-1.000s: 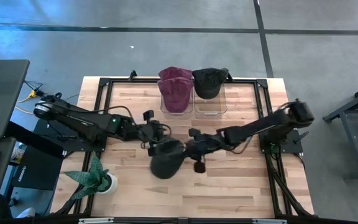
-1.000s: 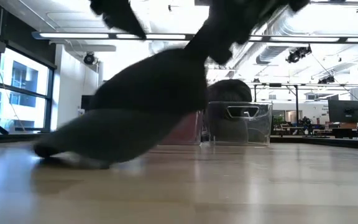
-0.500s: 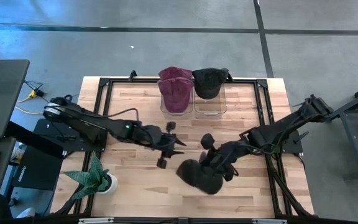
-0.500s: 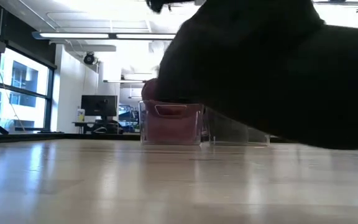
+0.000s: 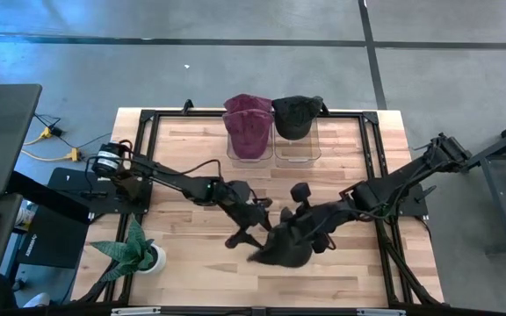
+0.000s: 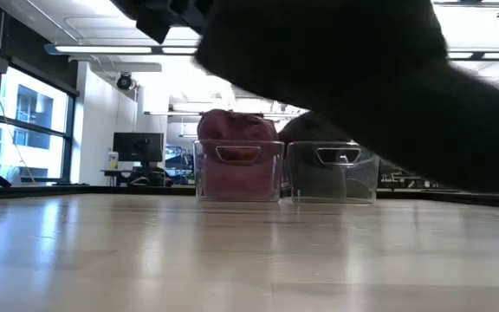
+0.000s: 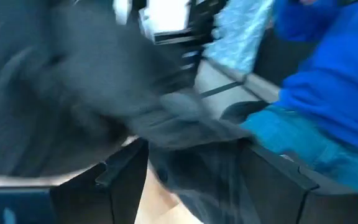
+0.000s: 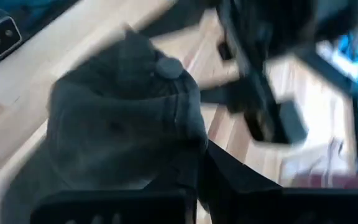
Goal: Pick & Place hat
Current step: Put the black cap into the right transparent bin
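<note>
A dark grey hat (image 5: 281, 248) hangs over the table's near middle, with my right gripper (image 5: 299, 230) shut on it. In the right wrist view its crown (image 8: 123, 106) and top button (image 8: 168, 65) face the camera. In the low view the hat (image 6: 345, 78) is off the table. My left gripper (image 5: 251, 224) stands open close to the hat's left side. In the left wrist view, dark cloth (image 7: 191, 134) lies ahead of its spread fingers; whether they touch it I cannot tell. My right gripper pinches the hat's crown at its lower edge (image 8: 188, 152) between its two shut fingers. The fingers come from the table's right, slanting down. The hat is lifted clear of the table and hangs from the fingers toward the left.
Two clear bins stand at the far edge: the left bin (image 5: 249, 149) holds maroon hats, the right bin (image 5: 297, 149) a black one. A potted plant (image 5: 134, 254) sits at the near left. Black frame rails (image 5: 380, 189) run along the table's sides. A person in blue (image 7: 328, 81) shows in the left wrist view.
My left gripper has let go of the hat, opened partway, and moved toward the table's right and near edge. My right gripper has carried the hat a little to the right, lifting it clear.
</note>
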Controlling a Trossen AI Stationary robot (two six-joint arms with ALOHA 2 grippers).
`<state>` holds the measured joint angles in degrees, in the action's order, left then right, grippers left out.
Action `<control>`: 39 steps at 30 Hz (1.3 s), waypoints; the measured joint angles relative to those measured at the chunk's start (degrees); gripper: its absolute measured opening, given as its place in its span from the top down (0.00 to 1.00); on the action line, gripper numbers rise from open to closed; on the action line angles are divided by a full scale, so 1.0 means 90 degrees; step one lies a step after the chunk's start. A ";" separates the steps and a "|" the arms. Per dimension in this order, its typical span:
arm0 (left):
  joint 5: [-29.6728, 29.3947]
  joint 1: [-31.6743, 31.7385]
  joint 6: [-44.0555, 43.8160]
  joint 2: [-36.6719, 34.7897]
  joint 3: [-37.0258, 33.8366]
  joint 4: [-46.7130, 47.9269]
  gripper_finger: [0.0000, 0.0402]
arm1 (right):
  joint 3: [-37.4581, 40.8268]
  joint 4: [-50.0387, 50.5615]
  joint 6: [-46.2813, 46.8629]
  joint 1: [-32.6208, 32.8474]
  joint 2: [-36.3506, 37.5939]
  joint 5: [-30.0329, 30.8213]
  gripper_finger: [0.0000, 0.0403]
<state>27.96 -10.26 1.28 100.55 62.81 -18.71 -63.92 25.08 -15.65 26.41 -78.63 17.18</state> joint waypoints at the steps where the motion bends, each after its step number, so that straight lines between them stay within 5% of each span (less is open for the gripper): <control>1: 0.0140 -0.0031 0.0003 -0.0001 0.0000 -0.0050 0.41 | 0.0000 0.0128 0.0200 0.0000 0.0000 0.0063 0.98; 6: 0.0259 -0.0068 0.0046 0.0000 0.0000 -0.0148 0.47 | 0.0000 0.0672 0.1441 0.0000 0.0000 0.0223 0.99; 13: -0.0960 -0.0042 -0.0365 -0.0002 0.0000 -0.0241 0.54 | 0.0000 0.0771 0.2447 0.0000 0.0000 0.0424 0.99; 20: -0.0606 0.0305 -0.0809 -0.0088 0.0000 0.0030 0.54 | 0.0000 0.1260 0.3030 -0.0002 0.0000 0.0736 0.98; 27: -0.0623 0.0664 -0.0932 -0.0437 0.0139 0.0977 0.54 | 0.0000 0.1210 0.3189 0.0236 0.0123 0.0765 0.99; 39: -0.1325 0.0664 -0.1027 -0.0265 0.0291 0.0434 0.54 | 0.0000 0.1088 0.3187 0.0476 0.0273 0.1177 0.98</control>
<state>16.03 -4.28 -7.97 98.17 65.43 -14.80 -63.92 34.87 13.04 30.70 -76.17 27.77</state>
